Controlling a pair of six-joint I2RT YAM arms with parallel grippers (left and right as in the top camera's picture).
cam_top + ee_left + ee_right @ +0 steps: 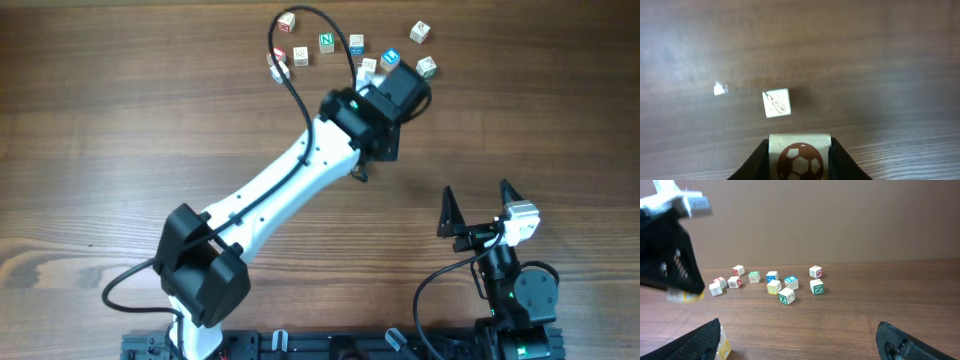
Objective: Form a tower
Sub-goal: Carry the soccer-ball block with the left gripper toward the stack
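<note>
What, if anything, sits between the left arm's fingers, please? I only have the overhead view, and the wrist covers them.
Observer: The left wrist view shows a pale wooden cube with a brown soccer ball printed on it, between the left fingers. They grip it.
Operator: Thank you. Is anything right ahead of it?
Observer: Yes, a second cube with a reddish drawing lies flat on the table, apart from the first.
Operator: Is anything stacked among the others?
Observer: No. In the right wrist view, the loose cubes in sight each sit singly on the wood, none on another.
</note>
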